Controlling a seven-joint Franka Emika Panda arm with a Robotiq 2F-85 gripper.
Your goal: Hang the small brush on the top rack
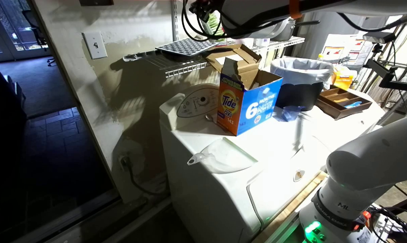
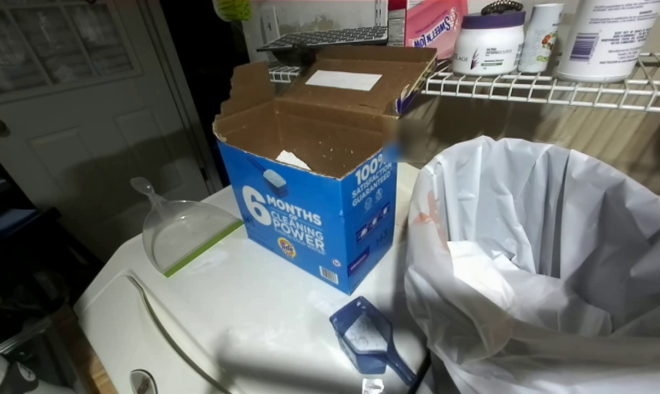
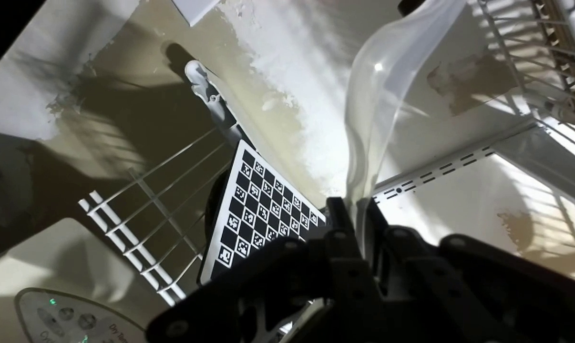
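the arm [image 1: 375, 152] stands on its base at the lower right in an exterior view, its middle cut off by the right edge; a long white section crosses the top of that view, nearly level, high over a white appliance [image 2: 264, 306]. in the wrist view the gripper [image 3: 355, 205] pinches the small brush [image 3: 371, 109] by its translucent handle, a black finger pressed on either side. the handle slants up to the right, its end cut off by the top edge. the brush's green bristles [image 2: 232, 9] show near the top edge in both exterior views, with dark cables [image 1: 220, 35] crossing in front of them in an exterior view.

an upper wire rack [image 3: 540, 52] shows at the upper right of the wrist view, apart from the visible handle. a lower wire rack [image 1: 186, 70] carries a checkered board [image 3: 268, 214] laid over something dark; farther along stand a pink box [image 2: 434, 24], a white jar [image 2: 488, 49] with a purple lid, a slim white bottle [image 2: 540, 38] and a big white container [image 2: 606, 44].

on the appliance stands a tide box [image 2: 308, 213], orange and blue, top flaps up, a white scrap [image 2: 293, 160] inside. a clear dustpan [image 2: 190, 232] with a green edge lies near it. a blue scoop [image 2: 371, 365], a pale patch in its bowl, lies between box and bin [image 1: 299, 98]. the bin has a white liner [image 2: 631, 219] with a whiter crumpled piece [image 2: 480, 268] inside. beside it, a brown divided tray [image 1: 353, 113] holds a blue thing [image 1: 353, 105] and a tan thing [image 1: 341, 100], too small to make out.
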